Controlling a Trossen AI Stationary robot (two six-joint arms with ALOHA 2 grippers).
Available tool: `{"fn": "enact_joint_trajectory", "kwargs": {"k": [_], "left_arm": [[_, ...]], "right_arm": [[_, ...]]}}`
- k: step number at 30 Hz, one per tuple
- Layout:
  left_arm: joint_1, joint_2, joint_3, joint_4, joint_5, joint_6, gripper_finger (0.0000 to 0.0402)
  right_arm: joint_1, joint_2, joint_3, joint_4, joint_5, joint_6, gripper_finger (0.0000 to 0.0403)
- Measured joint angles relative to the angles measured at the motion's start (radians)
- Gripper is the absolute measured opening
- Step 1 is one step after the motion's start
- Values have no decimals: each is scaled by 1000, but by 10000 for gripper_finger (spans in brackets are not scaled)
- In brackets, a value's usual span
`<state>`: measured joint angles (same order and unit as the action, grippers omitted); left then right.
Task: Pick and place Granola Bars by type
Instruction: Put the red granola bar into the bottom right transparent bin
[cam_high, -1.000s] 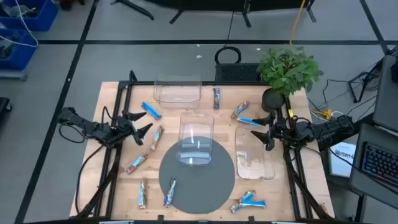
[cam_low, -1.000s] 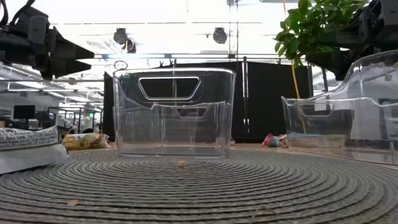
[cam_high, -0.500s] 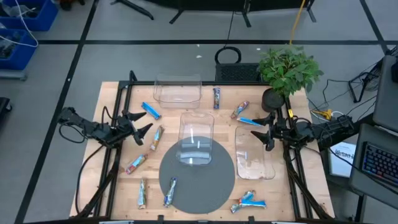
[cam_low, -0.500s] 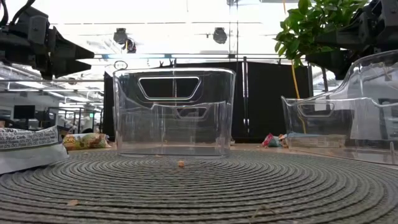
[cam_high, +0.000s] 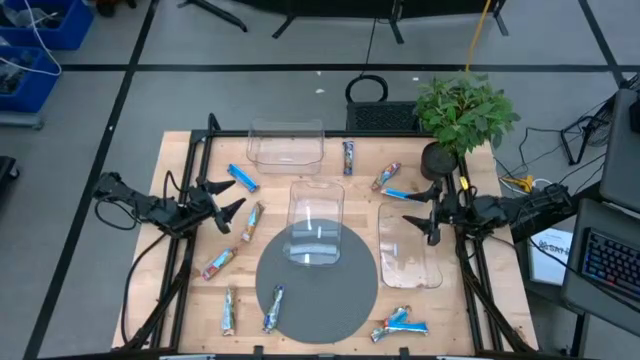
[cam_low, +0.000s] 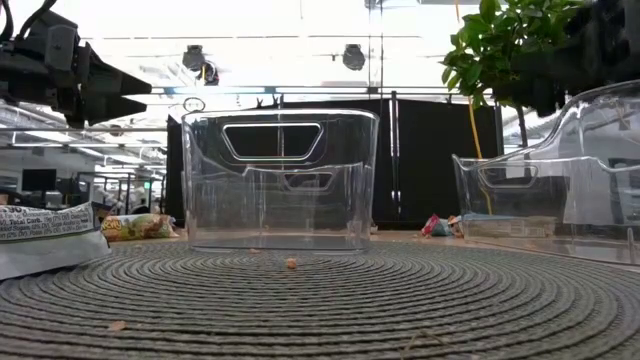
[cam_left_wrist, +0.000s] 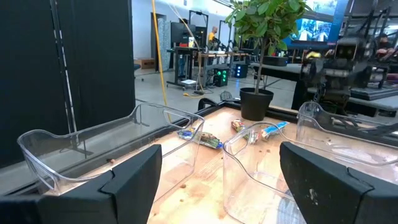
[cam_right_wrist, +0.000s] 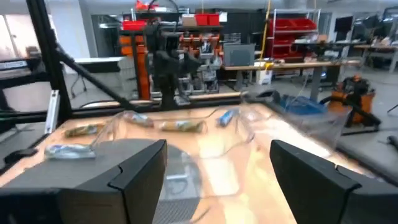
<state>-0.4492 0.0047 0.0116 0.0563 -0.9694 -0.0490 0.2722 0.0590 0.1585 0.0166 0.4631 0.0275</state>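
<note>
Overhead, wooden table (cam_high: 190, 310), round grey mat (cam_high: 335, 300).

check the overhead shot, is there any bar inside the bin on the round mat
No, the bin on the round mat holds no bars; they lie on the table around it.

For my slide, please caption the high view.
Both open grippers, left gripper and right gripper, hover over scattered granola bars.

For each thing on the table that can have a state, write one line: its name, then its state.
left gripper: open, empty, above the table's left side.
right gripper: open, empty, beside the right bin.
centre bin: upright, empty.
back bin: upright, empty.
right bin: upright, empty.
granola bars: all loose on the table, none binned.
</note>
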Motion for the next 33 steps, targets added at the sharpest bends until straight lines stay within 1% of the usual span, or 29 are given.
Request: {"fn": "enact_joint_trajectory", "kwargs": {"k": [2,5,8,10,18,21,26,29,33], "left_arm": [[0,0,0,0,0,0,324],[0,0,0,0,0,0,324],[0,0,0,0,0,0,324],[0,0,0,0,0,0,324],[0,0,0,0,0,0,324],[0,0,0,0,0,0,324],[0,0,0,-1,0,0,324],[0,0,0,0,0,0,324],[0,0,0,-1,1,0,324]], "right_arm": [[0,33,72,-23,12,-19,279],[0,107,168,-77,12,-33,279],[0,192,292,-110,15,-41,279],[0,262,378,-169,39,-44,279],[0,550,760,-403,44,-44,279],[0,648,885,-463,81,-48,279],[0,776,1047,-479,128,-74,279],[0,850,1118,-477,187,-96,279],[0,950,1181,-448,275,-157,279]]}}
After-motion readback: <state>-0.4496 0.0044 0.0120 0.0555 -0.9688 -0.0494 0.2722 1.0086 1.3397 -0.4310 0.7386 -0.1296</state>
